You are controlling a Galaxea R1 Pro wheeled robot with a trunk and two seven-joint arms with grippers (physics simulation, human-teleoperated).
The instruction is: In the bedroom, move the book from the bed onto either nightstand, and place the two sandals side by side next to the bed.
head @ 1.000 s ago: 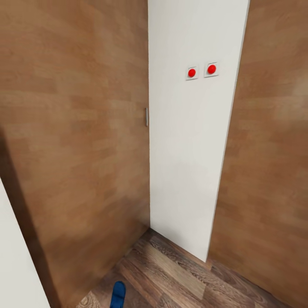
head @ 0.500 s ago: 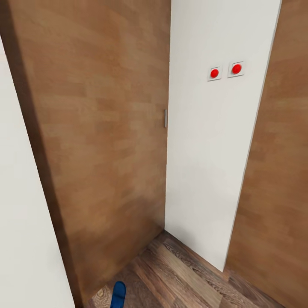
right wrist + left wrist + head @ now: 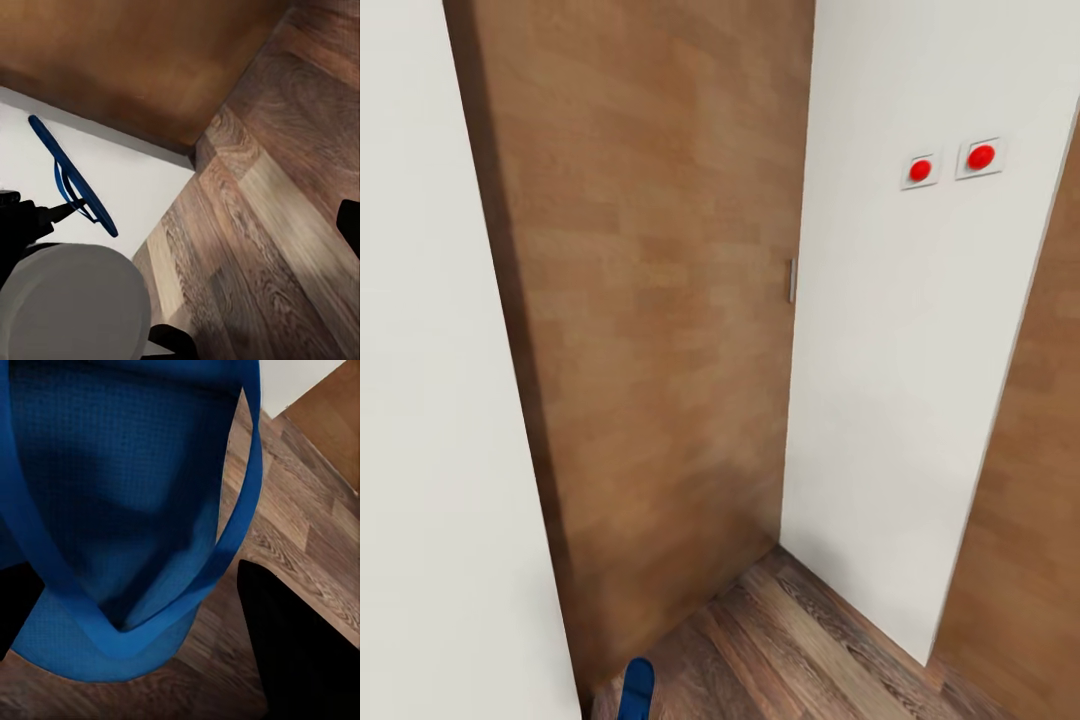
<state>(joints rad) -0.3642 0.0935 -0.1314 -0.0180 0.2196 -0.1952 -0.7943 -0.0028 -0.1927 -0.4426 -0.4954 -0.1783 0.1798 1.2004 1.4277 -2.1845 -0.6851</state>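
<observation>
A tall wooden door [image 3: 660, 330] of mid-brown planks fills the middle of the head view, with a slim metal handle [image 3: 792, 281] at its 3 o'clock edge; a white wall panel [image 3: 900, 360] stands just beside it, meeting it in a corner; two red round buttons [image 3: 920, 171] [image 3: 981, 157] on pale square plates sit side by side at the panel's 1 o'clock; another white wall [image 3: 430, 420] runs down at 9 o'clock; a second brown panel [image 3: 1030, 520] closes 4 o'clock.

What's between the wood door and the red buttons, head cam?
Head view: the door's slim metal handle at its edge, then bare white wall up to the two red buttons.
</observation>
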